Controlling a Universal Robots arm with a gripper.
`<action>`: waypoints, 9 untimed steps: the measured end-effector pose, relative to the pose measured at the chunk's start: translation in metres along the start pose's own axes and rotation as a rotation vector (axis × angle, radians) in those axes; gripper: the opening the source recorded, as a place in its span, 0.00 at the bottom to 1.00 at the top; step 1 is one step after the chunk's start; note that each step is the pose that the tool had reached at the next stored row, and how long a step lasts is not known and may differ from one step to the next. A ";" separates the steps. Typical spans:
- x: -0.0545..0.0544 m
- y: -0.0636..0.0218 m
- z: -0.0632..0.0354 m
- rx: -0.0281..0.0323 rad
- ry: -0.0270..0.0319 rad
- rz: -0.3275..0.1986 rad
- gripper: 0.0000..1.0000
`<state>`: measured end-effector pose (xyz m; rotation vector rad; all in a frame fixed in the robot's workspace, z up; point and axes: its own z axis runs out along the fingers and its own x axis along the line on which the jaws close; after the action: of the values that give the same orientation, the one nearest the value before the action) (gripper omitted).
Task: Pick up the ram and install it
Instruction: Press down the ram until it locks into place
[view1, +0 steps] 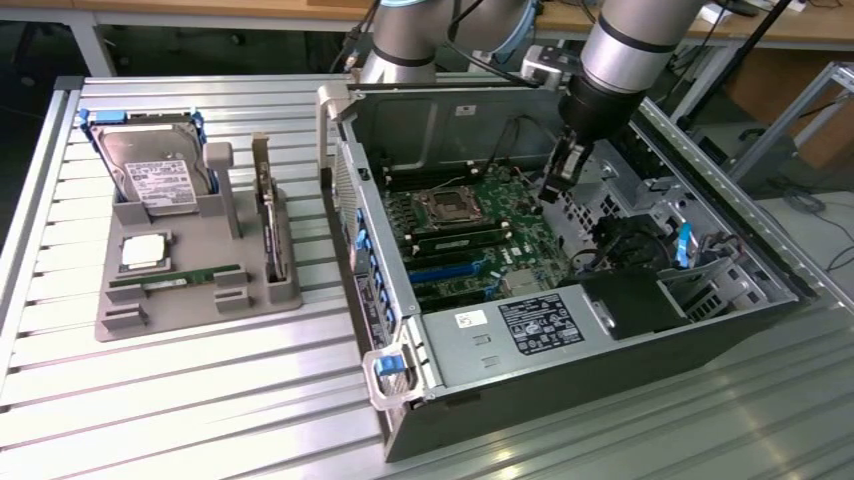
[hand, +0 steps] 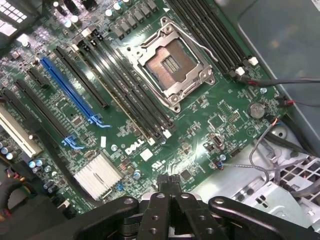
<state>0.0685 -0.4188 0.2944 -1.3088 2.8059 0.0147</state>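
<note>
Slatted metal table (view1: 200, 400) under computer case (view1: 561, 380)

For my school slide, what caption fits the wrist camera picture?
The black end effector, fingers together, hovers above a green motherboard with an open silver processor socket and long black memory slots.

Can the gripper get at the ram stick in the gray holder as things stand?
Probably, though not straight across: the gripper hangs inside the open computer case, whose side wall stands between it and the ram in the gray holder. From above, nothing covers the ram.
</note>
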 end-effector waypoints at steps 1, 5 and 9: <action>0.000 0.0000 0.0000 0.0008 0.0004 0.013 0.10; 0.000 0.0000 0.0000 0.0040 0.0018 0.070 0.10; 0.000 0.0000 0.0000 0.0072 0.0029 0.133 0.10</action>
<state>0.0685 -0.4188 0.2943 -1.1198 2.8869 0.0073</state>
